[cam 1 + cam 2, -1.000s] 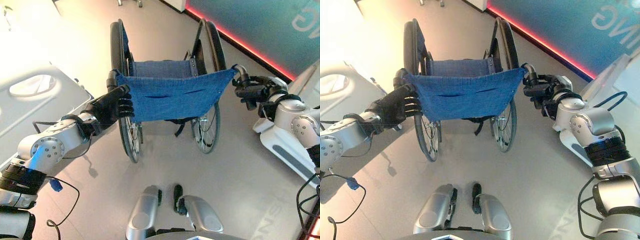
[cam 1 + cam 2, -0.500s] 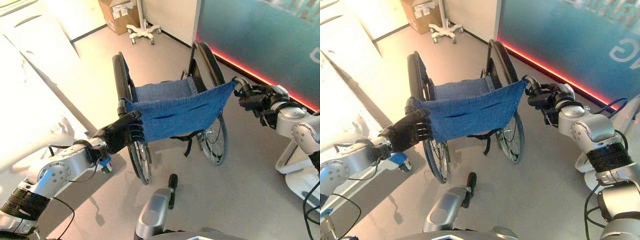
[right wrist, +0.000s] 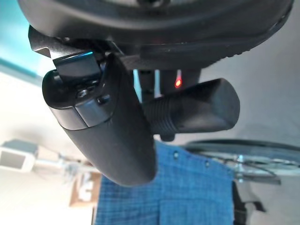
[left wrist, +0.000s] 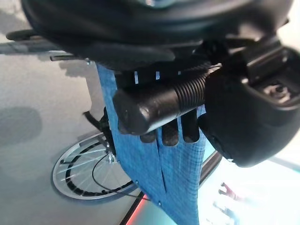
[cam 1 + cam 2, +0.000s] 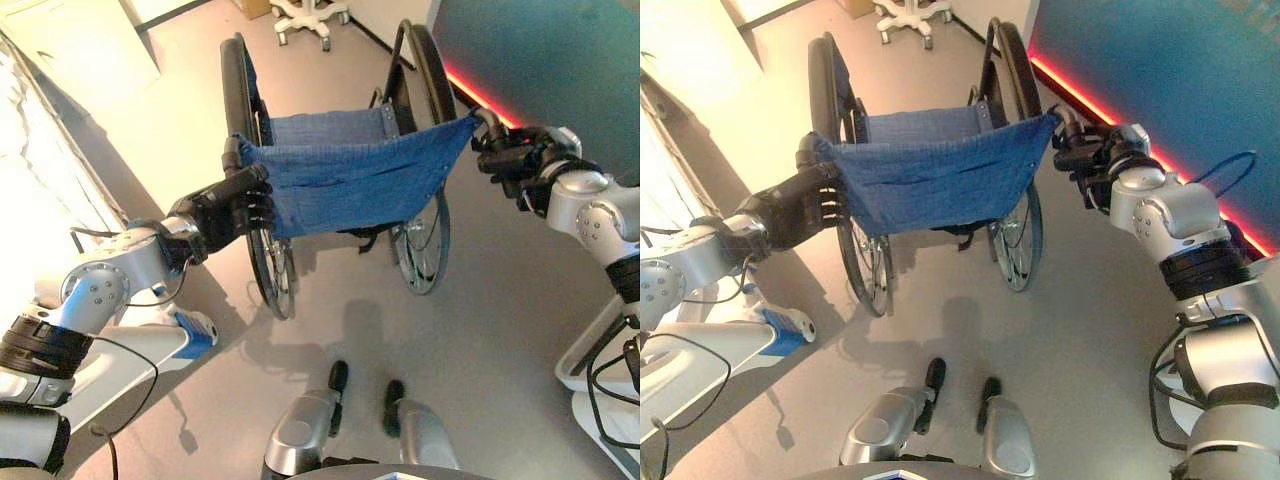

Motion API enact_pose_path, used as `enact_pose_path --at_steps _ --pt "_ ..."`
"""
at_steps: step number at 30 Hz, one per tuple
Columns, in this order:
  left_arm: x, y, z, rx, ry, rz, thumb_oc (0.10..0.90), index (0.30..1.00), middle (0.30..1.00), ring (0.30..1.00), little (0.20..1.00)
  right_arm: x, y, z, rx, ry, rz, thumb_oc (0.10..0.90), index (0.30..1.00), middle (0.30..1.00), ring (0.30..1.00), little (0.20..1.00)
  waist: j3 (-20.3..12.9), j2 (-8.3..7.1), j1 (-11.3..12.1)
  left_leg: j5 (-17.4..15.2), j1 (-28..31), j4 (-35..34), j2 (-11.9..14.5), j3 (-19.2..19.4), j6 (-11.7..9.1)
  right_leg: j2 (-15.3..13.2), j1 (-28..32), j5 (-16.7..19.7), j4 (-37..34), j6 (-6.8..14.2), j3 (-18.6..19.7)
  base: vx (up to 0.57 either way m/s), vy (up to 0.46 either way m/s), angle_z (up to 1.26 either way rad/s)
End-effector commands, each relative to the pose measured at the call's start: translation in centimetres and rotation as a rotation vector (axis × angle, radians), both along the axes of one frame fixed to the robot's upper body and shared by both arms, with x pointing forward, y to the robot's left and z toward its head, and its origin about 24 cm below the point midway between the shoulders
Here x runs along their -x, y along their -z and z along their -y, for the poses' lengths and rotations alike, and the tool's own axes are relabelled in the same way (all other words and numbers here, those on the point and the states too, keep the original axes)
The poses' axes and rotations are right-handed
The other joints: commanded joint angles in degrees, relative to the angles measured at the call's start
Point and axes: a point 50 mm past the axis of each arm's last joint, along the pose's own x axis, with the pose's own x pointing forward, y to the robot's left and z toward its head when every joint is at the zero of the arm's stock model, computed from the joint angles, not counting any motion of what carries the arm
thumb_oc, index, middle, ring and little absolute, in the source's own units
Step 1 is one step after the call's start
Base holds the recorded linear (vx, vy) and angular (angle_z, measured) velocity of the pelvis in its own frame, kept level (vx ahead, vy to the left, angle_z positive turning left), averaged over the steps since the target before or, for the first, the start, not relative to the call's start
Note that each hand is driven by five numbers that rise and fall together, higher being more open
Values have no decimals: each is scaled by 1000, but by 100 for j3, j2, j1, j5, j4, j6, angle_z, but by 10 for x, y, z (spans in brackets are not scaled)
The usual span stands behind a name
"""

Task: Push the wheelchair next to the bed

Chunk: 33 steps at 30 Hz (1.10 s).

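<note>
Left robot hand [image 5: 232,208] and right robot hand [image 5: 512,160] each curl round a push handle [image 4: 154,105], the wheelchair [image 5: 340,180] squarely between them for even steering; the bed [image 5: 45,190] lies beside the left one.

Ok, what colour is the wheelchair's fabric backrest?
Blue, a denim-like weave on the backrest of the wheelchair; the left eye view shows it best.

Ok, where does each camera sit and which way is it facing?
Left eye: head, looking down at wheelchair, bed on its left; left hand on its grip.
Right eye: same scene; right hand on its grip.
Left wrist: along fingers round left push handle.
Right wrist: along thumb beside right push handle.
All share the blue backrest.
</note>
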Motion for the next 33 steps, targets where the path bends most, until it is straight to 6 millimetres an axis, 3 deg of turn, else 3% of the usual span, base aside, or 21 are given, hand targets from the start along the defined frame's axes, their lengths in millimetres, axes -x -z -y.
enact_pose_path --at_steps 1,4,6,9,12,13,14,15,20,22,23,25,28,30,32,33 --pt "1 -109 14 137 66 485 400 300 300 300 300 8 -81 -51 38 -336 255 400 300 300 300 300 -739 -251 -165 -708 36 1027 691 -15 -820 291 519 1658 -769 -185 -55 415 -505 57" --pt "3 -106 11 145 77 479 400 300 300 300 300 8 -81 -52 74 -352 242 400 300 300 300 300 -787 -420 -102 -534 13 1358 1092 -131 -923 486 598 1326 -489 -377 -281 298 -439 66" --pt "10 -99 7 140 87 472 400 300 300 300 300 11 -79 -55 93 -361 232 400 300 300 300 300 -784 -578 -47 -220 -259 2101 1300 -227 -945 640 662 1207 -401 -624 -492 245 -515 57" --pt "20 -79 2 147 86 432 400 300 300 300 300 12 -75 -62 126 -367 231 400 300 300 300 300 -732 -759 55 9 -690 3480 1324 -91 -778 923 813 1092 -307 -969 -677 238 -451 8" --pt "24 -60 2 183 81 384 400 300 300 300 300 13 -70 -70 124 -366 212 400 300 300 300 300 -700 -768 185 38 -985 4094 1134 -112 -681 1225 1107 967 -249 -1143 -678 347 -316 13" --pt "26 -54 3 191 86 372 400 300 300 300 300 13 -68 -74 124 -365 203 400 300 300 300 300 -702 -753 265 -2 -1023 3976 894 -169 -628 1312 1252 948 -294 -1140 -607 268 -131 34" --pt "26 -53 2 192 87 371 400 300 300 300 300 13 -68 -74 124 -366 203 400 300 300 300 300 -707 -775 264 32 -1030 3923 842 -167 -618 1297 1255 963 -312 -1138 -597 273 -101 32" --pt "29 -49 6 198 101 366 400 300 300 300 300 13 -66 -79 131 -366 195 400 300 300 300 300 -731 -736 337 72 -966 3483 609 -80 -613 1406 1393 908 -370 -1126 -546 290 -103 21" --pt "33 -45 20 219 137 375 400 300 300 300 300 6 -54 -79 144 -337 191 400 300 300 300 300 -696 -440 520 639 -799 1381 375 510 -875 1798 1841 637 -565 -1162 -676 305 -83 20" --pt "32 -44 25 226 142 380 400 300 300 300 300 3 -49 -78 148 -328 189 400 300 300 300 300 -661 -360 599 851 -945 907 270 872 -938 1944 2019 584 -664 -1182 -799 344 -97 -7" --pt "30 -43 27 234 153 384 400 300 300 300 300 1 -46 -75 157 -317 187 400 300 300 300 300 -655 -319 644 1028 -1033 573 239 1303 -972 2066 2168 527 -729 -1213 -895 327 -91 -35" --pt "30 -42 33 234 181 386 400 300 300 300 300 -3 -40 -70 156 -296 179 400 300 300 300 300 -691 -292 710 1149 -1109 294 165 1771 -932 2213 2374 388 -755 -1274 -1023 384 -89 -18" --pt "29 -42 40 229 194 384 400 300 300 300 300 -7 -33 -66 155 -285 172 400 300 300 300 300 -776 -323 759 1030 -1108 359 99 1955 -806 2312 2455 128 -605 -1380 -1087 393 -50 27" --pt "25 -43 40 232 170 363 400 300 300 300 300 -13 -32 -65 129 -297 156 400 300 300 300 300 -978 -450 860 432 -885 234 -198 1719 -475 2317 2537 -136 -277 -1272 -1088 525 1 1" --pt "23 -44 39 233 157 353 400 300 300 300 300 -14 -32 -64 131 -295 146 400 300 300 300 300 -1075 -518 907 251 -800 210 -264 1734 -299 2255 2524 -19 58 -1152 -1209 375 27 -7" --pt "21 -45 35 224 153 349 400 300 300 300 300 -15 -28 -61 129 -286 140 400 300 300 300 300 -1152 -580 936 157 -668 121 -314 1727 -166 2233 2443 363 610 -899 -1218 282 37 -1"
